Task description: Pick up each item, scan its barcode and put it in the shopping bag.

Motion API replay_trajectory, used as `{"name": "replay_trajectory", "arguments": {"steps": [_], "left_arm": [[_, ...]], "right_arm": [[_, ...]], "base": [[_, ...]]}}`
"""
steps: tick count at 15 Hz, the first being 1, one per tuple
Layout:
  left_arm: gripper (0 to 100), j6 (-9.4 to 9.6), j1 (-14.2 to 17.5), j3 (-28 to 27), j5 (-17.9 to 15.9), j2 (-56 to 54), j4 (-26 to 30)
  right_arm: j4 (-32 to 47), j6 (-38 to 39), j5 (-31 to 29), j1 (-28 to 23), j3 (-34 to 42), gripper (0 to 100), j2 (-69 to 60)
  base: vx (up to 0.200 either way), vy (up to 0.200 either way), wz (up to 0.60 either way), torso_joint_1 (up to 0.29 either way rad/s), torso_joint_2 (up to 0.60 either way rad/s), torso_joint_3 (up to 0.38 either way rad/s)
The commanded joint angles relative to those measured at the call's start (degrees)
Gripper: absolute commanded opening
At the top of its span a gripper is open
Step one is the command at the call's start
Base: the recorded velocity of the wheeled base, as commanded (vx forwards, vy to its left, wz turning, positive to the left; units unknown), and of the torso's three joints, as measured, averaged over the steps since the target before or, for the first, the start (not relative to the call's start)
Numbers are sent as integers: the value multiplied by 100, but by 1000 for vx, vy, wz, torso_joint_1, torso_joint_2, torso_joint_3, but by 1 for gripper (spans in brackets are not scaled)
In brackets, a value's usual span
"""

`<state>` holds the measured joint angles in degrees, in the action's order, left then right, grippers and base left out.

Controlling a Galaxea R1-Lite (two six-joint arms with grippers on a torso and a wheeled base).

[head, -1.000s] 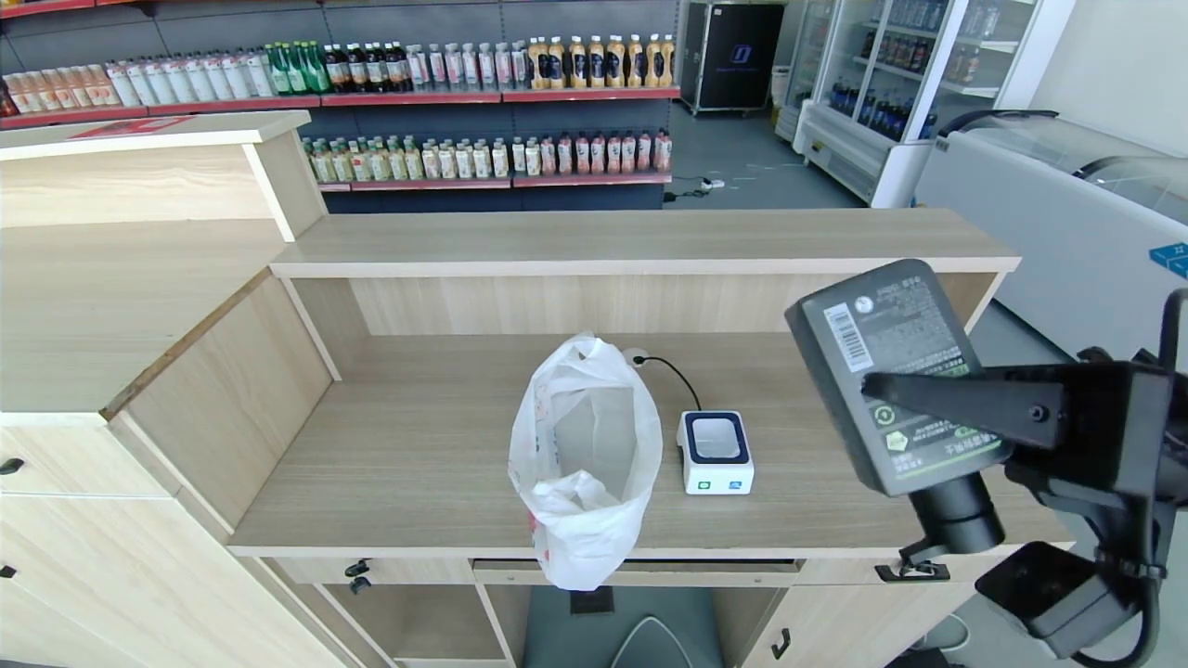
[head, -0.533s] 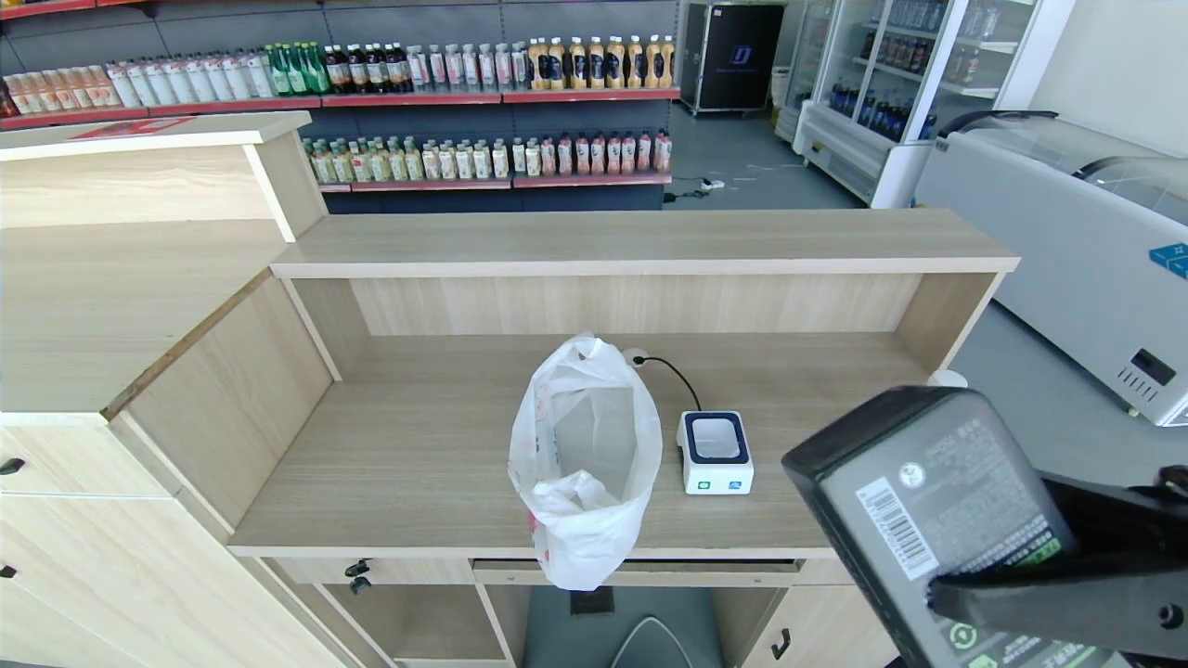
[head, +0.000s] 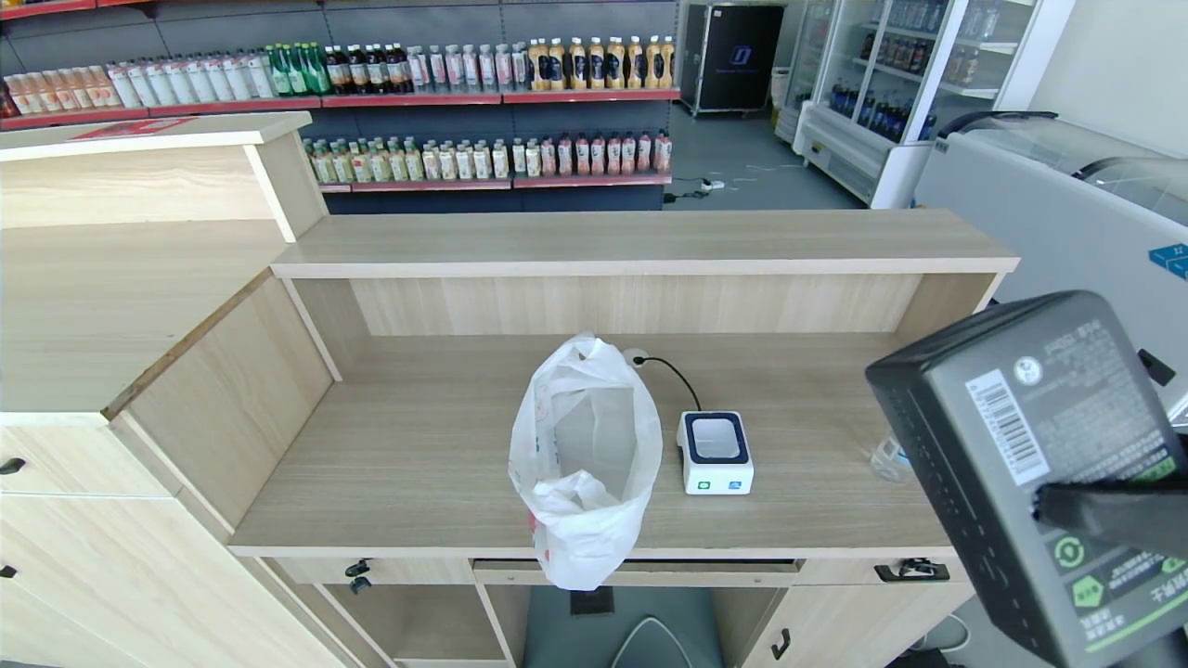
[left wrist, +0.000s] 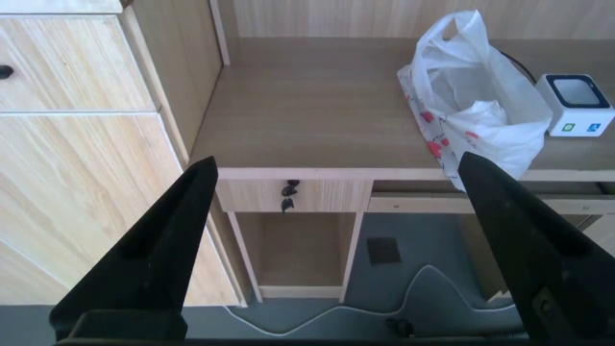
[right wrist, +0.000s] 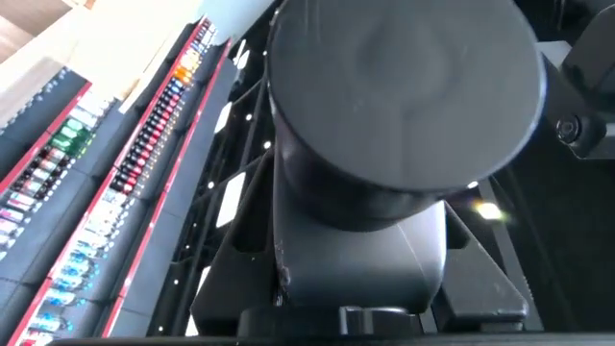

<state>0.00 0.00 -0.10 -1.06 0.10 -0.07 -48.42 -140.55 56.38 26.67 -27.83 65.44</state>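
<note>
Head camera looking down, left wrist camera watching from seven o'clock, sharing shopping bag (head: 585,464) and scanner (head: 715,452), right wrist camera facing upward, close against bottle (right wrist: 384,144).

Left pincer (left wrist: 336,161): two matte black fingers (left wrist: 154,259), flat wedge-shaped blades, broad at the base and narrowing to blunt tips.
Finger detail: one blade has a small round recess (left wrist: 546,306) near its base.
Right pincer (head: 1053,508): a matte black finger (head: 1118,518), a flat straight-edged bar tapering toward its tip.
Wrist bracket (right wrist: 581,106): black angular plates with one round screw head (right wrist: 569,127).
</note>
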Motion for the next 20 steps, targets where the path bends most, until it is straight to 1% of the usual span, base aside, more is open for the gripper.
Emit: {"name": "replay_trajectory", "arguments": {"steps": [1,14,18,19,20], "left_arm": [[100,0,0,1,1,-1,-1],[100,0,0,1,1,-1,-1],[100,0,0,1,1,-1,-1],[100,0,0,1,1,-1,-1],[100,0,0,1,1,-1,-1]], "right_arm": [[-1,1,4,-4,59,0,-14],[26,-87,92,31,155,0,-22],[26,-122,92,163,146,0,-14],[34,-52,92,92,129,0,-40],[17,370,66,-101,76,0,-93]], "base": [[0,0,0,0,0,0],[0,0,0,0,0,0],[0,0,0,0,0,0],[0,0,0,0,0,0],[0,0,0,0,0,0]]}}
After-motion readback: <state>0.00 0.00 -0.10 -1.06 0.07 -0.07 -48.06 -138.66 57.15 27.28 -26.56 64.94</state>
